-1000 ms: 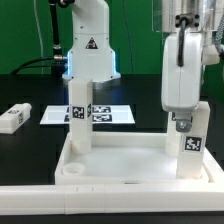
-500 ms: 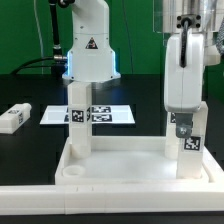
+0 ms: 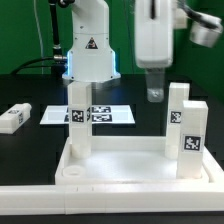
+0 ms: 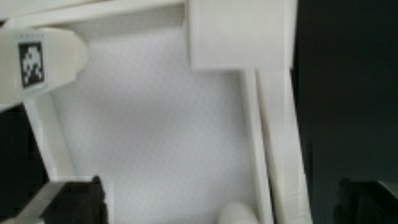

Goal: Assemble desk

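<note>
Legs first, going from the exterior view's left. Loose leg (image 3: 13,118) lies on its side on the black table (image 3: 30,85), well apart from the desk top (image 3: 120,160). Second leg (image 3: 79,125) stands upright in the top's left back corner, marker board (image 3: 110,115) flat behind it. Third leg (image 3: 183,130) stands upright in the right back corner, a fourth in the right front one. Half a second ago my gripper (image 3: 153,95) was down on that third leg; now it has let go, risen, and shifted toward the exterior view's left, hanging above and apart from the leg. Fingers spread wide, nothing between them. The leg stayed upright without support, so I judge it seated in its socket. The wrist view looks down on the tray floor and a post base; fingertips (image 4: 71,200) are dark at the frame edge, empty. Three legs mounted; I would fetch the loose one next.
</note>
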